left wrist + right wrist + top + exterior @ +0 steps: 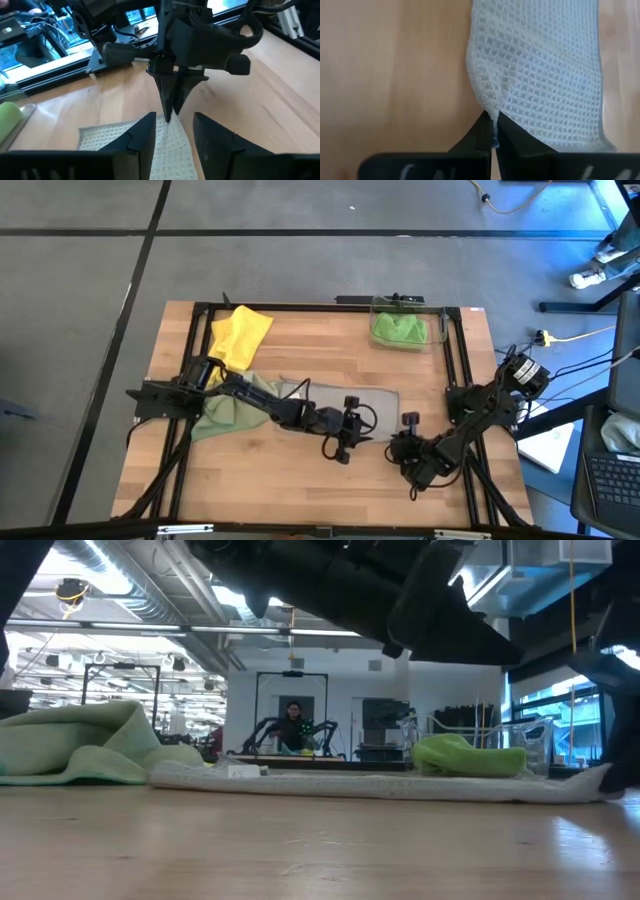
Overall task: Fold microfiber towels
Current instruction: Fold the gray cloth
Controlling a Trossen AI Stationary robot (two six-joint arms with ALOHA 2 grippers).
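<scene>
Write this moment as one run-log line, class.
right pincer: shut on grey towel edge | left pincer: open over same towel | olive towel, yellow towel: unfolded | green towel: in bin

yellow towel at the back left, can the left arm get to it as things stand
Probably yes. The yellow towel lies uncovered beside the left arm's base, but the left gripper is at mid-table, open over the grey towel.

No text, label, brand, number or sign can be read in any view, on the towels, arms or bench.
</scene>
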